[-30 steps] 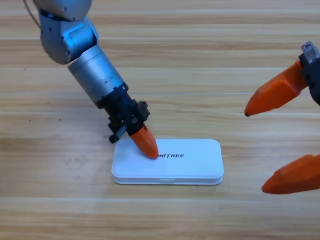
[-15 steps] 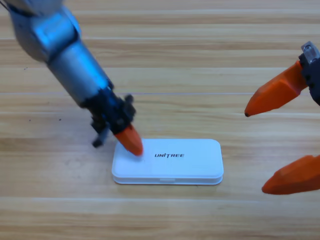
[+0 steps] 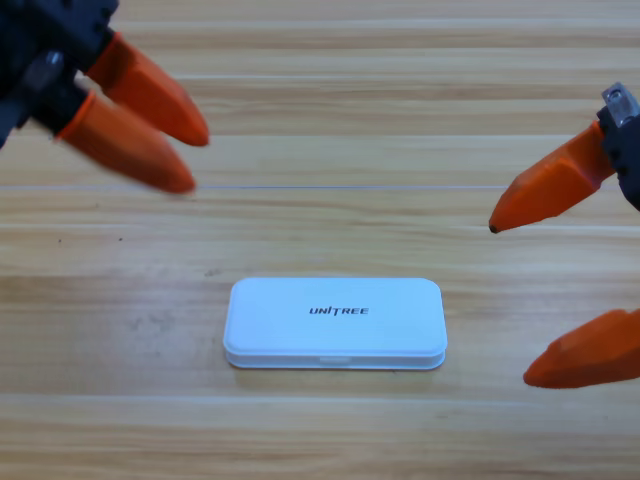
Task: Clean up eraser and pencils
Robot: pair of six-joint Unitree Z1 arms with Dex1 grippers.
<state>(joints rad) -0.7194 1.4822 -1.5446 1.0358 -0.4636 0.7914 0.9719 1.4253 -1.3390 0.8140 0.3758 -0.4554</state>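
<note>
While 2 pincers hang apart, 1 case lies shut

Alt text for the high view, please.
A closed white UNITREE case lies on the wooden table. The left gripper, jaws slightly apart, hangs at upper left; the right gripper, wide open, waits at the right edge.

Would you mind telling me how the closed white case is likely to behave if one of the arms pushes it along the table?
The white case lies flat and low, so it would probably slide, not tip or roll. Its smooth, glossy lid looks slippery and stiff. A push near one rounded end might well spin it on the wooden table.
</note>
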